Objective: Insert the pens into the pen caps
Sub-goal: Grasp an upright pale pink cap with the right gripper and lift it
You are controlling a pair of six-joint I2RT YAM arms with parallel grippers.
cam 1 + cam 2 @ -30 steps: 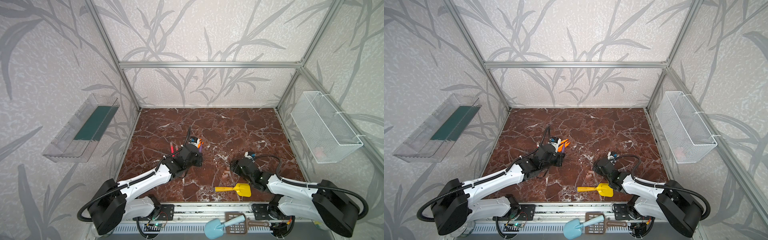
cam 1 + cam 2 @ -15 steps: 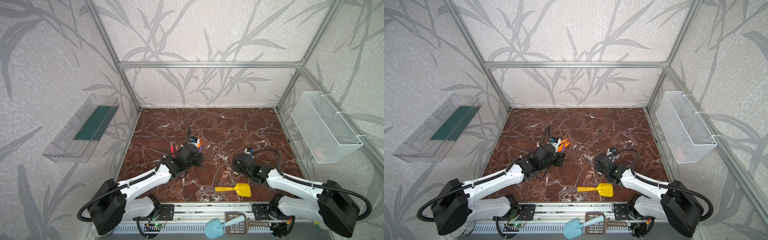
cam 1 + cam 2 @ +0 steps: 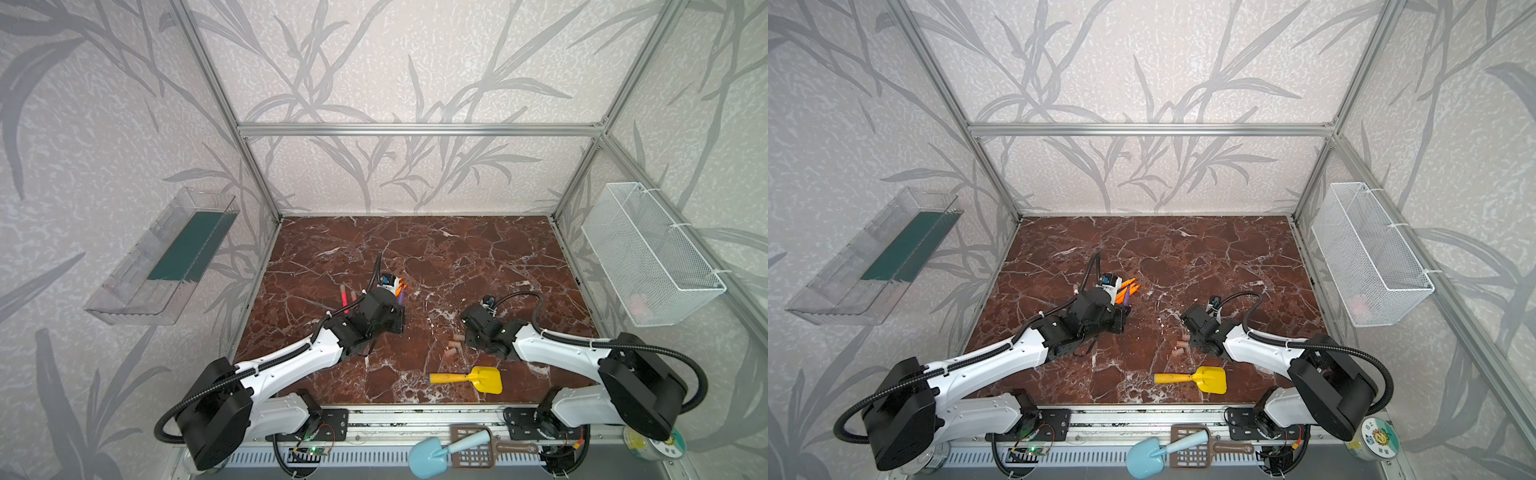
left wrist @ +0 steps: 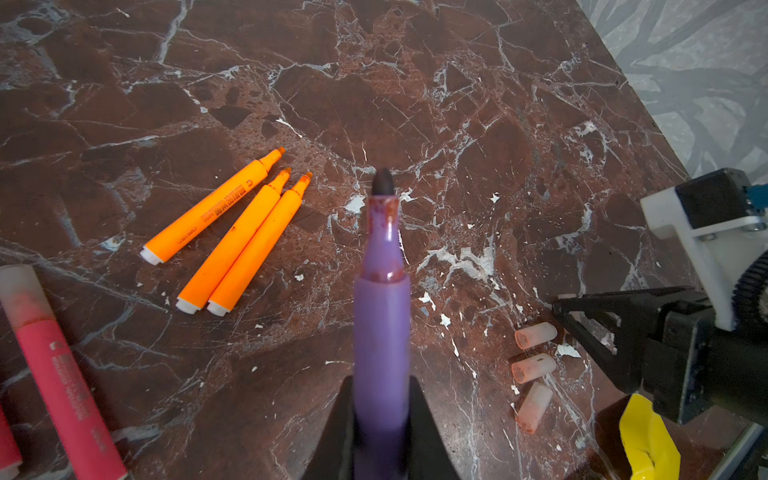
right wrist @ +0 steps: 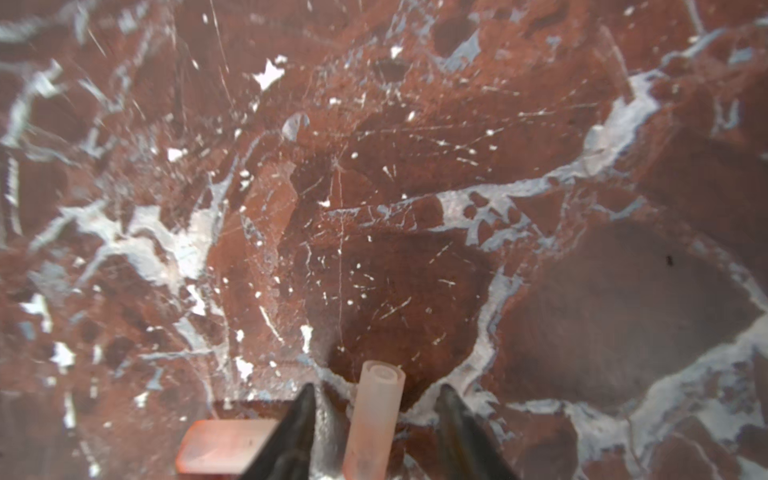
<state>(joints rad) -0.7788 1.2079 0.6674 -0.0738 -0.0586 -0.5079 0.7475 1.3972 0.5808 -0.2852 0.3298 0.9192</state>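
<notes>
The pink-red pens [image 4: 58, 374] lie furthest left of the cluster in both top views. Just right of them, near the middle, my left claw [image 4: 382, 399] is clamped on the purple pen [image 4: 381, 316], dark tip pointing out over the marble table [image 3: 457, 249]. The orange pens [image 4: 232, 232] are fanned just above it. Lower centre: the loose caps [image 4: 534, 368], three in a short row. Right of those, my right claw [image 5: 374, 399] has its jaws apart, straddling one cap [image 5: 376, 419] with a gap either side, nothing gripped yet. To do this well I'd centre the cap before pinching and grab low on the body so the ringed end, which looks like the mouth, is left free. Then I'd lift clear of the neighbour cap [image 5: 224, 446] and line up with the pen tip. The yellow shovel [image 3: 469, 379], lower right of centre, is close; I'd keep off it. Hard to read: the right fingertips are hidden under the wrist in both top views and the right wrist view is soft. One pink-red pen is cut by the frame edge, and another has a frosted end that may be a cap already on. I can't count six caps.
</notes>
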